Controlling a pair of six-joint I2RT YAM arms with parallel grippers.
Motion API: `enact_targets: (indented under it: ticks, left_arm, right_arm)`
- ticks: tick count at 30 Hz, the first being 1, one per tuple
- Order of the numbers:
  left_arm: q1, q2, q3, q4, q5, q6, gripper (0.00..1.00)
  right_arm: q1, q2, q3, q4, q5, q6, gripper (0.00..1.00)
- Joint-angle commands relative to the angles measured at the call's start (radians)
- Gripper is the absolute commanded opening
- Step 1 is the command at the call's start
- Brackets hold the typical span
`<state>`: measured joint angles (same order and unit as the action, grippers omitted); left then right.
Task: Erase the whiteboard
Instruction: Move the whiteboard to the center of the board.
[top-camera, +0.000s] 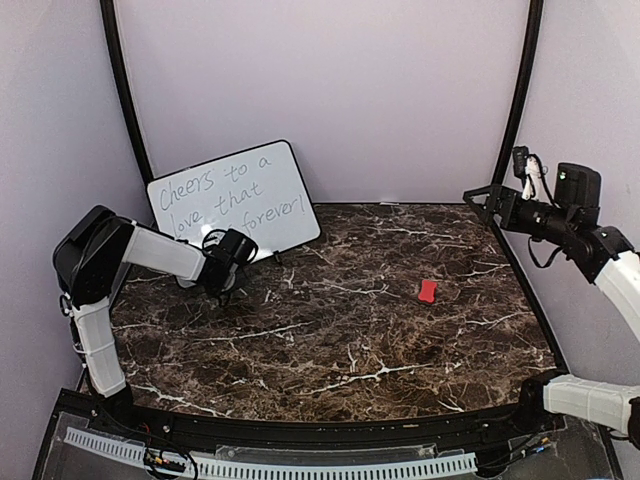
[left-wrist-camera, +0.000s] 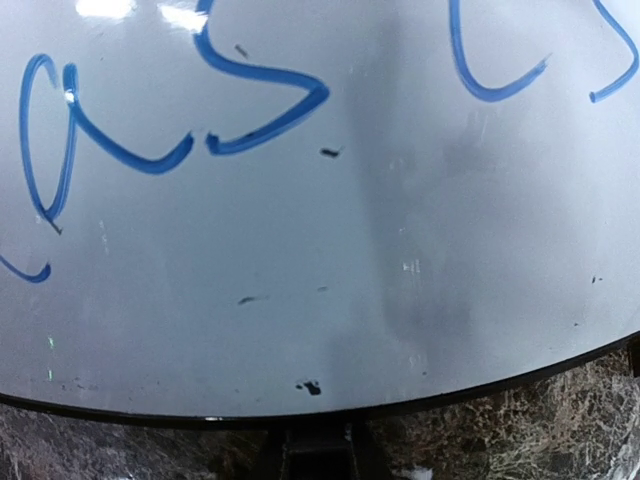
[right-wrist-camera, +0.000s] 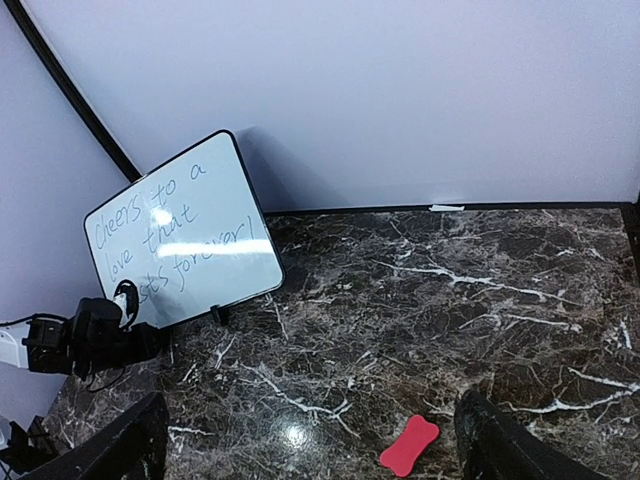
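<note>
Dark marbled table (top-camera: 350, 340) with tilted whiteboard (top-camera: 240, 190) (back left) and red eraser (top-camera: 428, 291).

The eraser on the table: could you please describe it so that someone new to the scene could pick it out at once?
Start from the dark marble-patterned table. Right of its centre, well away from the whiteboard propped at the back left, lies the eraser. It is the only red thing there, small and bone-shaped with a pinched middle.
</note>
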<state>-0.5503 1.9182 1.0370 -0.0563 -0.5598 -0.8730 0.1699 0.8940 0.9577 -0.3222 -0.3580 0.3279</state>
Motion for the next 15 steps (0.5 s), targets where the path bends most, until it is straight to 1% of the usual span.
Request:
enact_targets:
  ticks: [1, 10, 15]
  left_arm:
    - [-0.05, -0.023, 0.003, -0.006, 0.097, -0.011, 0.0]
    - [-0.1, -0.022, 0.017, -0.008, 0.104, -0.023, 0.0]
    - [-0.141, -0.012, 0.029, -0.028, 0.102, -0.053, 0.0]
  right_arm:
    - [0.002, -0.002, -0.021, 0.023, 0.055, 0.024, 0.96]
    - [0.01, 0.02, -0.029, -0.002, 0.09, 0.023, 0.96]
    - [0.027, 0.031, -0.044, -0.006, 0.114, 0.023, 0.95]
